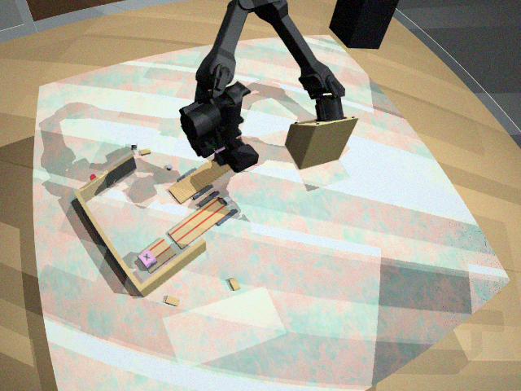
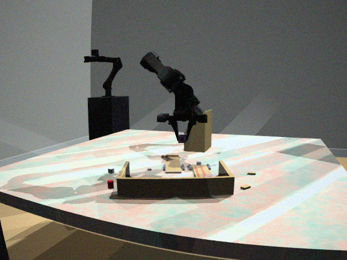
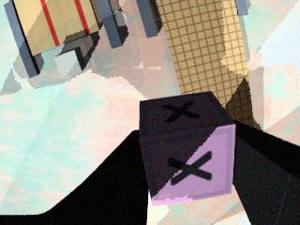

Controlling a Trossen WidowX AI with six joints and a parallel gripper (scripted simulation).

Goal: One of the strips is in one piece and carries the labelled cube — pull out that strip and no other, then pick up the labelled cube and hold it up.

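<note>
My gripper [image 2: 182,138] [image 3: 180,134] is shut on a purple cube [image 2: 182,138] [image 3: 202,171] marked with an X and holds it up above the table. The checked strip [image 1: 197,185] [image 2: 172,165] [image 3: 199,42] lies below, out beyond the walls' open side, between short blue-grey rails; its far end is hidden by the gripper in the top view. The red-lined strip [image 1: 197,225] [image 2: 201,170] [image 3: 63,21] lies beside it in two pieces with a gap between them. A second X-marked pink cube [image 1: 146,257] sits on its shorter piece [image 1: 162,252].
A three-sided wooden wall [image 1: 105,239] [image 2: 173,186] stands around the strips' inner ends. A red cylinder [image 1: 93,177] [image 2: 110,183] stands outside it. Small wooden blocks [image 1: 171,300] [image 1: 234,283] [image 1: 144,151] lie around. A tall wooden block [image 1: 321,142] [image 2: 197,137] stands at the arm's base.
</note>
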